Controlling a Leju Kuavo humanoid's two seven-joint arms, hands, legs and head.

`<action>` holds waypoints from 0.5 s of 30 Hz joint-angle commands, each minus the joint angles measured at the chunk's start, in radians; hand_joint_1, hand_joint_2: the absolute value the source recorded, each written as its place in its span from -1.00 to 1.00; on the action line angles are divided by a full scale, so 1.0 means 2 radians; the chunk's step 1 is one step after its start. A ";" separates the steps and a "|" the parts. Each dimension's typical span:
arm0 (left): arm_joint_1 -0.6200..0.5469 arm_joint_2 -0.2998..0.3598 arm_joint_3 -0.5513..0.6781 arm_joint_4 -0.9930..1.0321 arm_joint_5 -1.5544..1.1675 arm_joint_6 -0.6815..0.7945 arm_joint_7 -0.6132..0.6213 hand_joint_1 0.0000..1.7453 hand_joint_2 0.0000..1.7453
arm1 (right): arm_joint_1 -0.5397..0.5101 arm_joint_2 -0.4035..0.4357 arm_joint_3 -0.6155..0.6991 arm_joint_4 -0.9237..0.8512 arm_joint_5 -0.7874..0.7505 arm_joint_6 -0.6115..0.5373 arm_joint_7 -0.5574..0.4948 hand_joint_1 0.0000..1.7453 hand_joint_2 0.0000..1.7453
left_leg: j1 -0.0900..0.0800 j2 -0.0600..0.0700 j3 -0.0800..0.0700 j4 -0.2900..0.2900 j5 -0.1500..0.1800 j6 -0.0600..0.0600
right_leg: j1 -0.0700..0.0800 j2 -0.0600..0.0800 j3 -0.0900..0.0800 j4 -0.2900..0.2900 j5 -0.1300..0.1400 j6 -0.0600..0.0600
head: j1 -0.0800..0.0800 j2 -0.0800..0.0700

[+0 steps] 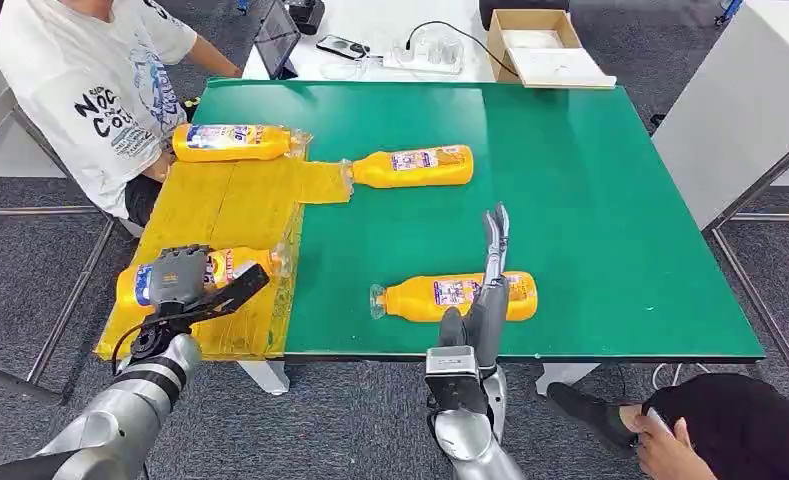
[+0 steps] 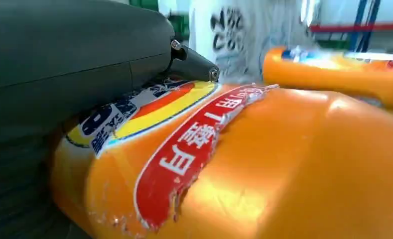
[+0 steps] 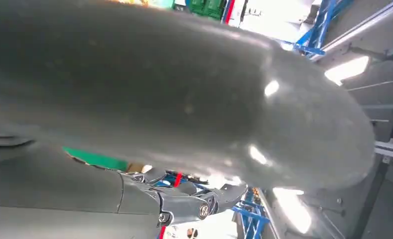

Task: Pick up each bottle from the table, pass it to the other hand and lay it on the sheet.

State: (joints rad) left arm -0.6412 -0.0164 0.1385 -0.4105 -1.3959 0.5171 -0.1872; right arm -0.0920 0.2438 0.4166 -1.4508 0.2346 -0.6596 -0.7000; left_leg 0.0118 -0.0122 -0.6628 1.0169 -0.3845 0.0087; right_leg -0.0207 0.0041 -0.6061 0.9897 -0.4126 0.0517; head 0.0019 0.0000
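The left hand (image 1: pixel 177 283) is lying over the labelled middle of an orange plastic bottle (image 1: pixel 202 275) that is resting on its side on the yellow sheet (image 1: pixel 232 205) at the table's left edge; the left wrist view is showing the thumb (image 2: pixel 192 64) pressed on the bottle's label (image 2: pixel 184 144), so this hand is holding the bottle, probably at the point of laying it down. A second orange bottle (image 1: pixel 232 142) is already lying at the sheet's far end, near a seated person in a white printed shirt (image 1: pixel 90 80). Two more orange bottles are lying on the green table top (image 1: pixel 590 180): one (image 1: pixel 410 166) has its cap touching a tab of the sheet, the other (image 1: pixel 457 296) is lying near the front edge. The right hand (image 1: pixel 490 275) is standing edge-on just in front of this near bottle with fingers extended upward and holding nothing, seemingly positioned for the next pickup. A cardboard box (image 1: pixel 542 45) is sitting beyond the table.
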 commanded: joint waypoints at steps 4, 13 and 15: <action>-0.009 -0.013 0.067 0.066 0.083 -0.149 -0.040 -1.00 -1.00 | -0.020 -0.002 -0.026 0.076 -0.002 0.037 0.006 -1.00 -1.00 | 0.000 0.000 0.006 -0.001 -0.001 0.000 | 0.000 -0.001 0.005 -0.001 -0.001 -0.001 | 0.000 0.000; -0.012 -0.011 0.077 0.070 0.107 -0.218 -0.050 -1.00 -1.00 | -0.022 0.001 -0.035 0.088 -0.004 0.050 0.008 -1.00 -1.00 | 0.000 -0.004 0.011 -0.001 -0.002 -0.001 | 0.000 -0.003 0.007 -0.001 -0.004 0.000 | 0.000 0.000; -0.011 -0.008 0.080 0.067 0.119 -0.249 -0.061 -1.00 -1.00 | -0.024 0.001 -0.040 0.095 -0.005 0.055 0.007 -1.00 -1.00 | 0.000 -0.004 0.012 -0.002 -0.002 -0.001 | 0.000 -0.003 0.007 -0.002 -0.003 -0.001 | 0.000 0.000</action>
State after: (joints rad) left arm -0.6993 -0.0214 0.2304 -0.3716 -1.2116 0.1782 -0.2903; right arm -0.0988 0.2464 0.3845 -1.3634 0.2327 -0.5722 -0.6905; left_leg 0.0113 -0.0240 -0.6421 1.0162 -0.3876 0.0080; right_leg -0.0213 -0.0052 -0.5925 0.9889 -0.4199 0.0523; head 0.0019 0.0000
